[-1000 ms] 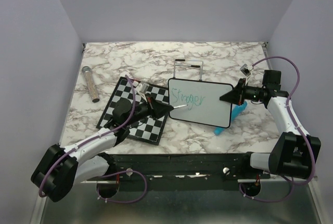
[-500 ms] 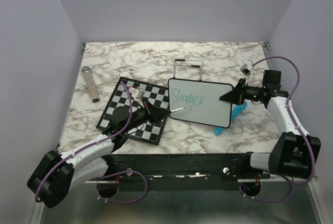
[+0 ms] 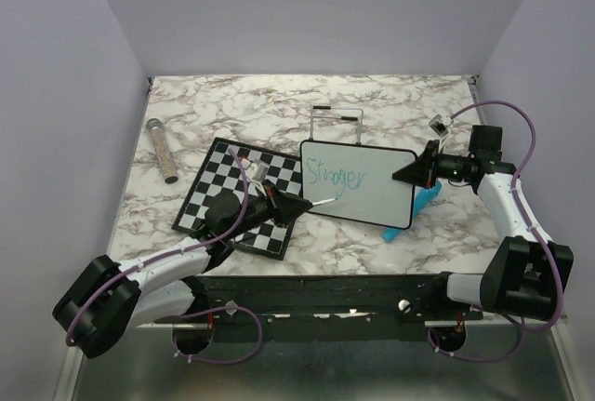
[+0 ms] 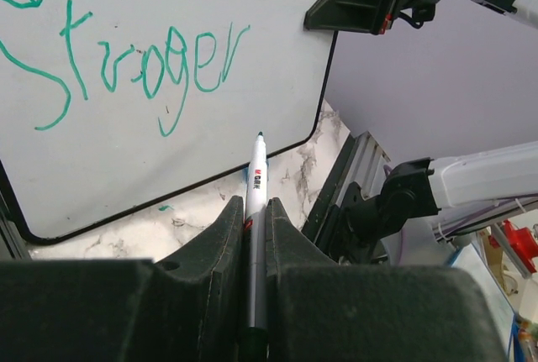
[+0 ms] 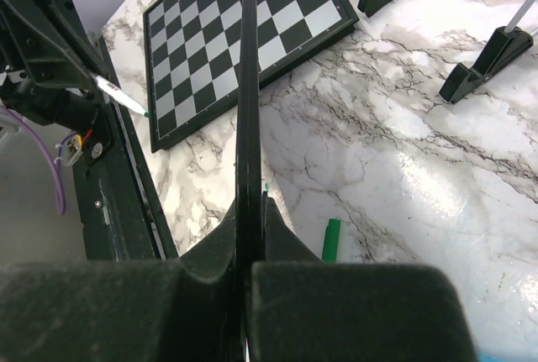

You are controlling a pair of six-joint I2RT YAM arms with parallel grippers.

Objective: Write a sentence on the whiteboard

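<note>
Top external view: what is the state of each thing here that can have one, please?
whiteboard, gripped at one edge, partly written.
sentence, one teal word written.
marker, uncapped, tip close to the board, contact unclear.
green cap, off, lying on the table.
chessboard, flat on the table, no pieces.
left gripper, shut on the marker.
right gripper, shut on the whiteboard's edge.

A marble-patterned table (image 3: 390, 103) carries a checkered chessboard (image 3: 216, 178) at the near left, with a speckled tube (image 3: 163, 150) lying further left. A wire stand (image 3: 335, 122) sits far of centre. A blue object (image 3: 424, 201) lies to the right, partly hidden.
</note>
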